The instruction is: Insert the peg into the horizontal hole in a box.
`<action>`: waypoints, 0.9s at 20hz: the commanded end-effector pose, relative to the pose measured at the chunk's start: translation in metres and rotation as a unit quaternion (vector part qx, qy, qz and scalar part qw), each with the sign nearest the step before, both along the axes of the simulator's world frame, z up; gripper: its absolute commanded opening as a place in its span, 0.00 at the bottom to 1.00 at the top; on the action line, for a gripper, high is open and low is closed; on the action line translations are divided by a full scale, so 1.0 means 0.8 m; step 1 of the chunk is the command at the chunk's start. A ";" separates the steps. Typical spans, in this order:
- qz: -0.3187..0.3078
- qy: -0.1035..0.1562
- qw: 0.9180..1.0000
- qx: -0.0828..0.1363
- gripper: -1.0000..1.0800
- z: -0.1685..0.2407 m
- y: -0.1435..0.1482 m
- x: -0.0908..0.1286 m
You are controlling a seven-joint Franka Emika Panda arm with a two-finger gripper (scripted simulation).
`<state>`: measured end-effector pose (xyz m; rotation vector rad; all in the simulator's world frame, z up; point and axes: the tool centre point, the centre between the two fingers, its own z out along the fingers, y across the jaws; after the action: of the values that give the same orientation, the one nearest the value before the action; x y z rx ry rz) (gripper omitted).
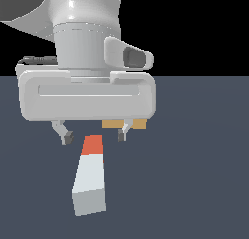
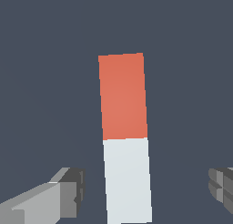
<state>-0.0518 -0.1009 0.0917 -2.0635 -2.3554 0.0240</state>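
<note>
Exterior view: gripper (image 1: 93, 136) hangs above the dark grey floor (image 1: 194, 160), jaws spread wide and holding nothing. One fingertip (image 1: 66, 137) sits on the exterior view's left, the other on its right, with the gap between them over the far end of the peg (image 1: 91, 176). Peg lies flat on the floor, pale grey-white over its near part, orange-red at its far end, running from near the camera away toward the gripper. No contact between fingers and peg visible; fingertips appear above it. Box (image 1: 124, 123) mostly hidden behind the gripper body; only a tan strip shows below the housing, farther back and to the exterior view's right of the peg's orange end. Hole not visible.

Wrist view: peg (image 2: 125, 136) lies between the two fingers (image 2: 68, 191), clear space on either side, orange-red half pointing away from them. Floor (image 2: 45, 82) bare around it. Box out of frame.
</note>
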 end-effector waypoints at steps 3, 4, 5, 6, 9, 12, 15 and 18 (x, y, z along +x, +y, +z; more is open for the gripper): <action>0.016 -0.005 1.000 0.001 0.96 -0.014 -0.025 -0.005; 0.019 -0.006 1.000 0.001 0.96 -0.016 -0.029 -0.006; 0.021 -0.007 1.000 0.002 0.96 -0.018 -0.033 -0.006; 0.023 -0.007 1.000 0.002 0.96 -0.020 -0.036 -0.006; 0.027 -0.009 1.000 0.002 0.96 -0.024 -0.043 -0.007; 0.028 -0.009 1.000 0.003 0.96 -0.025 -0.046 -0.007; 0.028 -0.009 1.000 0.003 0.96 -0.025 -0.045 -0.006; 0.028 -0.009 1.000 0.003 0.96 -0.025 -0.045 -0.007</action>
<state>-0.0569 -0.1368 0.0719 -2.0044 -2.4193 0.0000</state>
